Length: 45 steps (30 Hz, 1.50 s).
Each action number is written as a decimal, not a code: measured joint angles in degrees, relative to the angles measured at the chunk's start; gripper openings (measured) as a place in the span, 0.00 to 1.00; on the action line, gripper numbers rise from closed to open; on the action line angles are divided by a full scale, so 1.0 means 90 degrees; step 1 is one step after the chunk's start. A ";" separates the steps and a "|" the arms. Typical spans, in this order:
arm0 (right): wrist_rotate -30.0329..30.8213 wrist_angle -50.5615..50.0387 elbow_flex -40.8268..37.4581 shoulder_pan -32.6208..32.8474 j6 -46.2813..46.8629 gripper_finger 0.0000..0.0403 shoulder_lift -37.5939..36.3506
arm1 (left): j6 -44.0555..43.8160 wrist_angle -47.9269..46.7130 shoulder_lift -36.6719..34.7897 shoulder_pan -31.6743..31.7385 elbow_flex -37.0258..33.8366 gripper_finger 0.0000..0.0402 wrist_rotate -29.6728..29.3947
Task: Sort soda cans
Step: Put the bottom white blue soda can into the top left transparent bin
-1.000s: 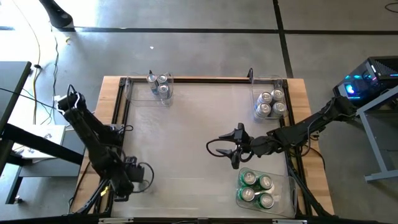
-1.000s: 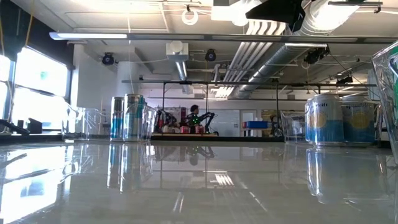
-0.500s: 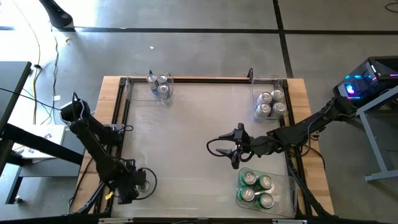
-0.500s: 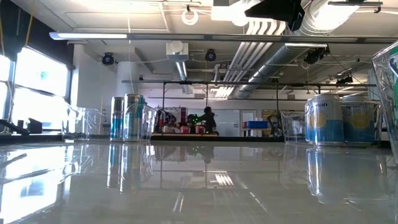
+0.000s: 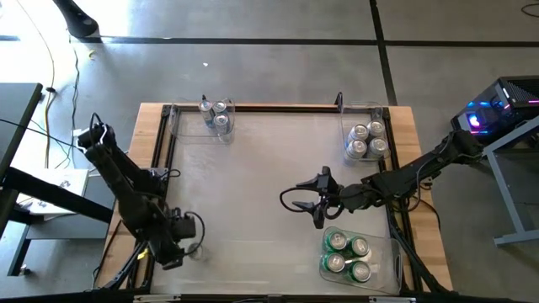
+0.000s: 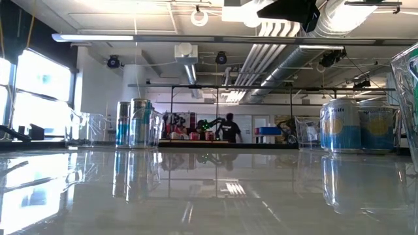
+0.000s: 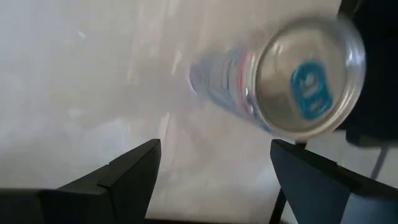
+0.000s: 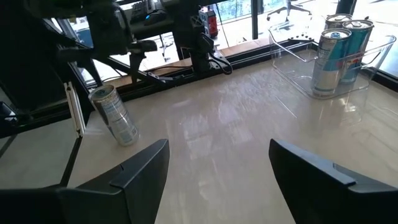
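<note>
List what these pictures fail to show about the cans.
1. Tilted can: whether it leans on something or is tipping over. The right wrist view shows it far off, and the left wrist view blurs it, so its label is unreadable.
2. The same can in the high view: partly hidden by the left gripper.
3. Green cans in the low view: cut off by the right edge. Their bin shows a wall.

A silver can (image 7: 292,78) is being shown blurred in the left wrist view, its lettering unreadable. In the low view a clear bin (image 6: 406,104) is being cut off by the right edge.
</note>
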 joint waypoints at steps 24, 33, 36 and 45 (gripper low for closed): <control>-0.0001 0.0005 0.0000 0.0000 0.0104 0.68 -0.0002 | 0.0767 0.0178 0.0305 -0.0055 0.0869 0.74 -0.1169; -0.0002 0.0006 0.0000 0.0000 0.0292 0.68 -0.0002 | 0.0919 0.0273 0.0332 0.0005 0.0864 0.74 -0.1323; -0.0002 0.0007 0.0000 0.0000 0.0300 0.68 -0.0002 | 0.0896 0.0260 0.0332 0.0141 0.0864 0.74 -0.1423; -0.0002 0.0005 0.0000 0.0000 0.0288 0.68 -0.0002 | 0.2285 0.0396 0.0388 0.0266 0.0864 0.78 -0.1138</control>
